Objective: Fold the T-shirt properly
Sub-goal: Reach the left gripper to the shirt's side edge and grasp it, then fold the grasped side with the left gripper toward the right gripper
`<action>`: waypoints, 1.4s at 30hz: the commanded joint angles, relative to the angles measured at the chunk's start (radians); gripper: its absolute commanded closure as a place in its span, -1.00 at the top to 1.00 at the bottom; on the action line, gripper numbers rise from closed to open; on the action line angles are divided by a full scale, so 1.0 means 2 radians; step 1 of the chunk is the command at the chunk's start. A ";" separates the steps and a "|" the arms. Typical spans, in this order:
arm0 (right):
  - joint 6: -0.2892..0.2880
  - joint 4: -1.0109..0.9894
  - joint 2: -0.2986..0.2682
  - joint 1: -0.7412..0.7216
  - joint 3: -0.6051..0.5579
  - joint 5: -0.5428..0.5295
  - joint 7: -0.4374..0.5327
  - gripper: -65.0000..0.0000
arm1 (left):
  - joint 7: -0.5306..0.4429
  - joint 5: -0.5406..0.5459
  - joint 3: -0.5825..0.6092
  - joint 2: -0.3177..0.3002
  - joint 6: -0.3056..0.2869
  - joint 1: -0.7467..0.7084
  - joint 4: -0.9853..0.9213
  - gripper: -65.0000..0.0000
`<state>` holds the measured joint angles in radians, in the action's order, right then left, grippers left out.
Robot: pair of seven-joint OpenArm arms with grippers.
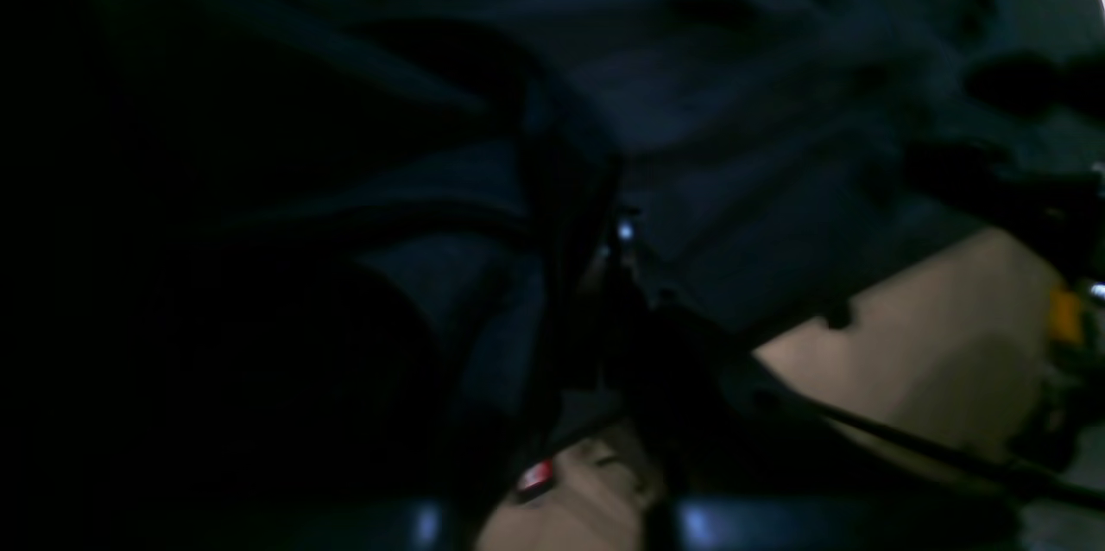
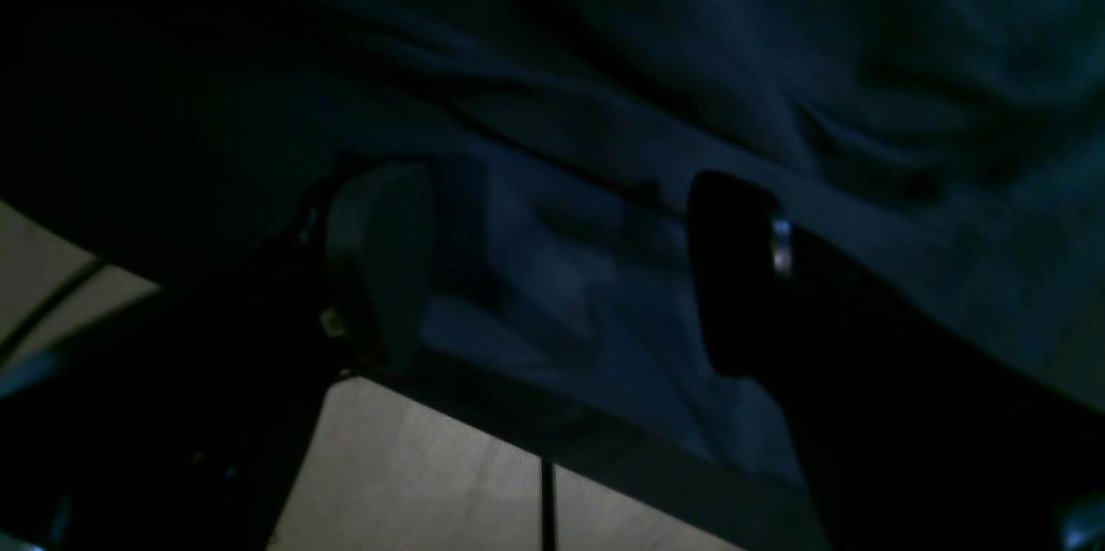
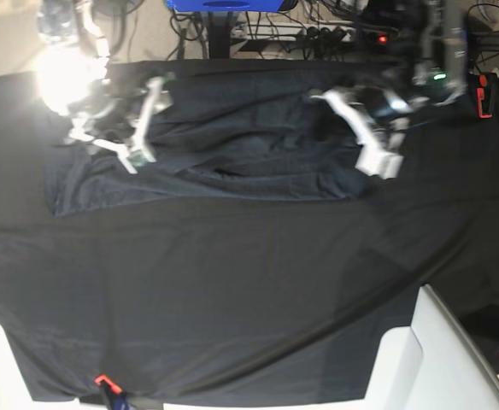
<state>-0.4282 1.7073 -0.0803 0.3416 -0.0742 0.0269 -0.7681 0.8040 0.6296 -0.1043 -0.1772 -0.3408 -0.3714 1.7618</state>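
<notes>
Black cloth (image 3: 249, 299) covers table. Shirt (image 3: 258, 141) lies on its far half in base view, wide and wrinkled. Left gripper (image 1: 596, 275), base-view right: jaws together, clamped on bunched shirt. Right gripper (image 2: 561, 270), base-view left: jaws apart over shirt. Orange clip (image 3: 107, 383) at near edge, left.

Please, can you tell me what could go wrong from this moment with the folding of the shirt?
The T-shirt already has loose wrinkles, so pulling it may press creases into the fold. It is only slightly bluer than the black tablecloth under it, so the right gripper, jaws apart over the fabric, might pinch the cloth as well.
</notes>
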 commanded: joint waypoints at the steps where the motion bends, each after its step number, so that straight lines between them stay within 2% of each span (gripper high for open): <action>1: -0.006 0.010 0.002 -0.004 0.013 -0.005 0.007 0.31 | -0.013 0.007 0.014 -0.002 0.007 0.010 0.009 -1.00; 5: -0.039 0.010 0.025 -0.007 0.074 -0.005 0.007 0.31 | -0.014 0.008 0.072 0.003 0.053 0.037 0.002 -1.00; 8: -0.076 0.009 0.029 -0.011 0.106 -0.005 0.007 0.31 | -0.013 0.009 0.109 0.006 0.083 0.063 -0.021 -1.00; 12: -0.079 0.009 0.028 -0.012 0.117 -0.005 0.007 0.31 | -0.015 0.009 0.170 0.008 0.101 0.082 -0.051 -1.00; 19: -0.079 0.009 0.028 -0.012 0.117 -0.005 0.007 0.31 | -0.015 0.008 0.178 0.037 0.101 0.092 -0.073 -1.00; 40: -0.079 0.009 0.028 -0.011 0.117 -0.005 0.007 0.31 | -0.012 0.008 0.179 0.053 0.101 0.111 -0.103 -1.00; 42: -0.079 0.009 0.028 -0.011 0.117 -0.005 0.007 0.31 | -0.012 0.008 0.183 0.053 0.101 0.113 -0.107 -0.80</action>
<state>-0.5850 1.7073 -0.0189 0.3252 0.1589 0.0261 -0.7670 0.7959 0.6292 0.2596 -0.0750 -0.1303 -0.1577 1.5330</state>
